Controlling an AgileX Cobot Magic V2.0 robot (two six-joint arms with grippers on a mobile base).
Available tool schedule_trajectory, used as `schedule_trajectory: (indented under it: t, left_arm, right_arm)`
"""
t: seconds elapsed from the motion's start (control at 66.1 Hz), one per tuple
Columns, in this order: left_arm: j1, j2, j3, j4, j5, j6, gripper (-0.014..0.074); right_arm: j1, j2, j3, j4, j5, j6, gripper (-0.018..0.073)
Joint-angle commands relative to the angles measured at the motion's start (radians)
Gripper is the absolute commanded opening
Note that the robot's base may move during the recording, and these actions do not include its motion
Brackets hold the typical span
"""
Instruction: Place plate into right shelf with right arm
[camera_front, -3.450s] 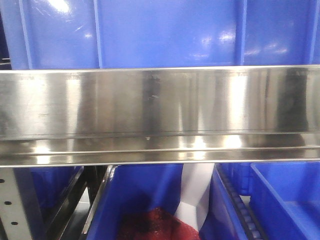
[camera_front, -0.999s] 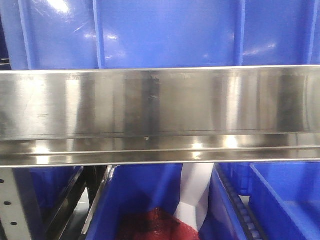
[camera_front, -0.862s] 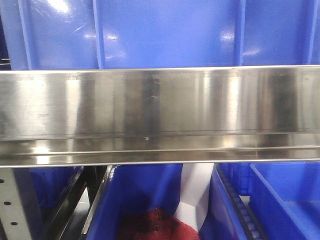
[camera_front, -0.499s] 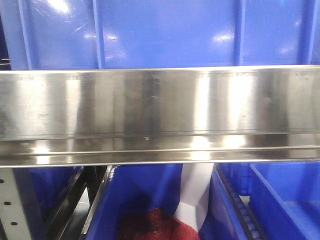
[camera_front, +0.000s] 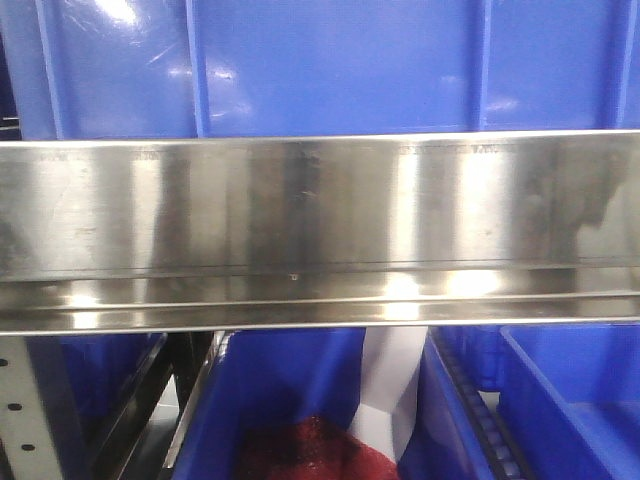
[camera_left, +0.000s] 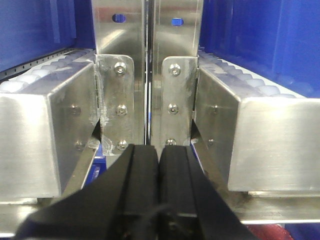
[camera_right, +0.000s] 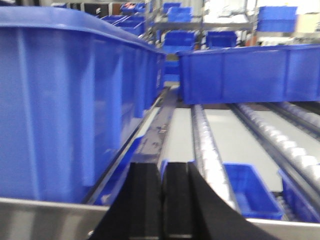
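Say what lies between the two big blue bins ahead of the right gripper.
Right wrist view: a metal rail and a roller track, between left bin and right bin.

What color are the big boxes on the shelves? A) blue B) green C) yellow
A, the big boxes are blue in every view, sitting above and below the shiny metal shelf rail.
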Motion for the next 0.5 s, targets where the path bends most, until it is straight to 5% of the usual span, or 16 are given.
schedule_trajectory:
  t: [0.0, 0.484]
  left_arm:
    - [-0.001, -0.005, 0.008, -0.004, -0.086, -0.003, -0.0047]
    - [-0.001, -0.005, 0.008, -0.004, -0.086, -0.003, -0.0047]
  right_arm:
    - [-0.019, -0.009, -0.002, -0.013, -0.146, 0.006, 0.0056]
    - [-0.076, -0.081, 0.125, -0.013, -0.165, 0.020, 0.0056]
